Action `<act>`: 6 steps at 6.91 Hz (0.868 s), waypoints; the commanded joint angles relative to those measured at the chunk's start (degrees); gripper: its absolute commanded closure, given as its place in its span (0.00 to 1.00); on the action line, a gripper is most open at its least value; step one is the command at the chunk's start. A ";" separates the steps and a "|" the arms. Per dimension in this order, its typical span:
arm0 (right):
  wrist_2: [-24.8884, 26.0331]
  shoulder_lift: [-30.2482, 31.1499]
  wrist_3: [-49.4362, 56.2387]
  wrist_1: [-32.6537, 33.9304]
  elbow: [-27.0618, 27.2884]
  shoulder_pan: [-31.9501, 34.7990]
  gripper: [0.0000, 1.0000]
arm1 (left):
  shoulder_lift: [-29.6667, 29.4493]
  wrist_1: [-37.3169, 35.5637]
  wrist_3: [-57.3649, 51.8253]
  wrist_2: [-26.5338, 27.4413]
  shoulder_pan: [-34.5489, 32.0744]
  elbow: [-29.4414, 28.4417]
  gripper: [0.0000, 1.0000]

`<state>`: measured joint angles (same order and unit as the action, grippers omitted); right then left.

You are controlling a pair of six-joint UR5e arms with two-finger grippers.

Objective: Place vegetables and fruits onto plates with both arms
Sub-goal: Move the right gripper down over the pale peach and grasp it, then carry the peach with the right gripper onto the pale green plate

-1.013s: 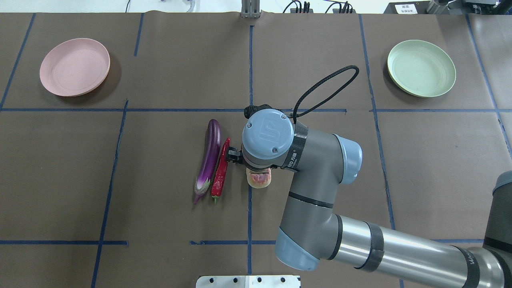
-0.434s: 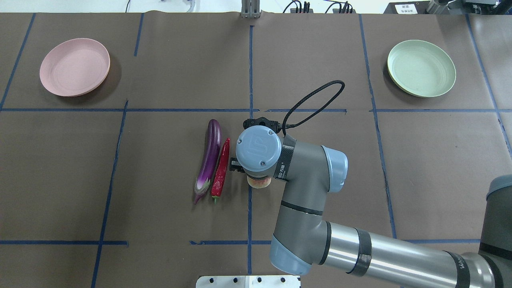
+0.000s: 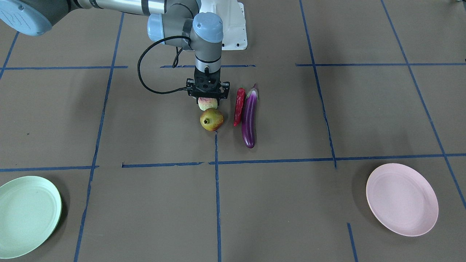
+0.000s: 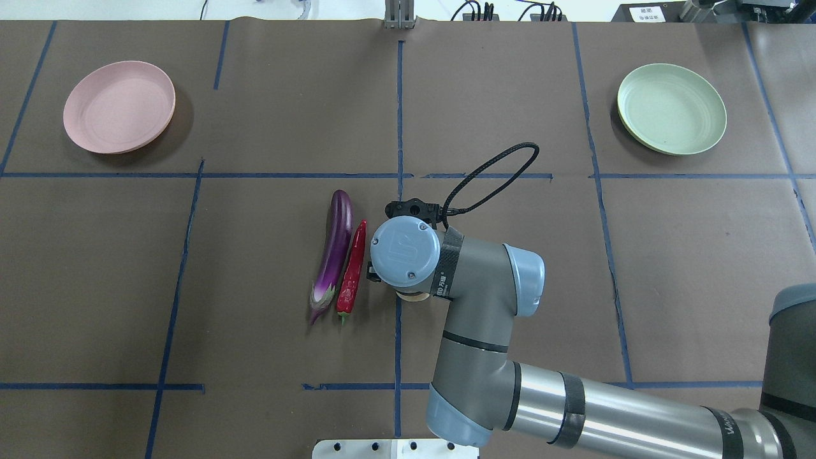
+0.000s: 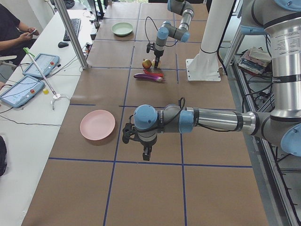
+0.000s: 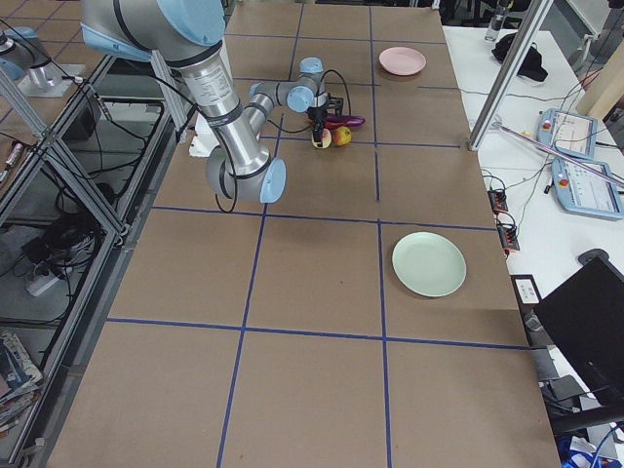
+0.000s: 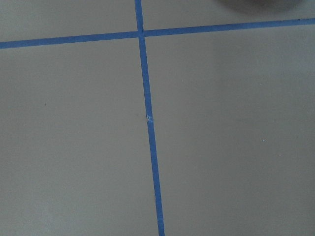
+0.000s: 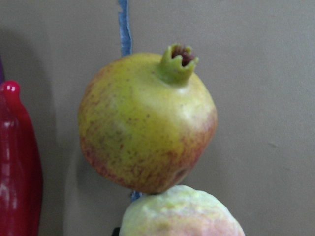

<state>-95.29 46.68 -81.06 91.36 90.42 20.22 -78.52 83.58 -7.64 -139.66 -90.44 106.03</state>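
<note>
My right gripper (image 3: 208, 98) points straight down and stands open around the pale green-pink blocky fruit (image 3: 208, 103), one finger on each side. The fruit fills the bottom of the right wrist view (image 8: 181, 212), touching the pomegranate-like fruit (image 8: 147, 123) just beyond it (image 3: 211, 119). The red chili (image 4: 352, 271) and purple eggplant (image 4: 335, 252) lie side by side just left of the gripper. The pink plate (image 4: 119, 106) is far left and the green plate (image 4: 671, 108) far right, both bare. My left gripper (image 5: 147, 153) hangs over bare table near the pink plate; I cannot tell its state.
In the overhead view the right wrist (image 4: 405, 250) hides the pomegranate and most of the blocky fruit. A black cable loop (image 4: 494, 172) sticks out behind the wrist. The white base block (image 4: 395, 448) sits at the near edge. Blue tape lines (image 7: 147, 118) cross the brown table.
The right arm has come down over the blocky fruit, and its wrist has drawn slightly nearer and left. The cable loop has dropped. The fruits and vegetables have not moved.
</note>
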 commanded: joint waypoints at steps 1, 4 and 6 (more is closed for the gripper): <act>-1.73 3.74 -0.06 3.96 11.54 0.00 0.99 | -0.06 0.00 0.00 0.00 0.00 0.05 0.00; -5.68 9.64 8.40 16.04 24.55 8.21 0.99 | -0.06 0.00 0.00 0.00 0.09 -0.04 0.00; -9.11 14.82 21.07 15.51 21.58 21.47 0.98 | -0.06 0.09 0.08 0.00 0.09 0.14 0.00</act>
<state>-102.30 58.68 -67.08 106.84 113.95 33.82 -78.56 83.60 -7.59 -139.66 -90.40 106.08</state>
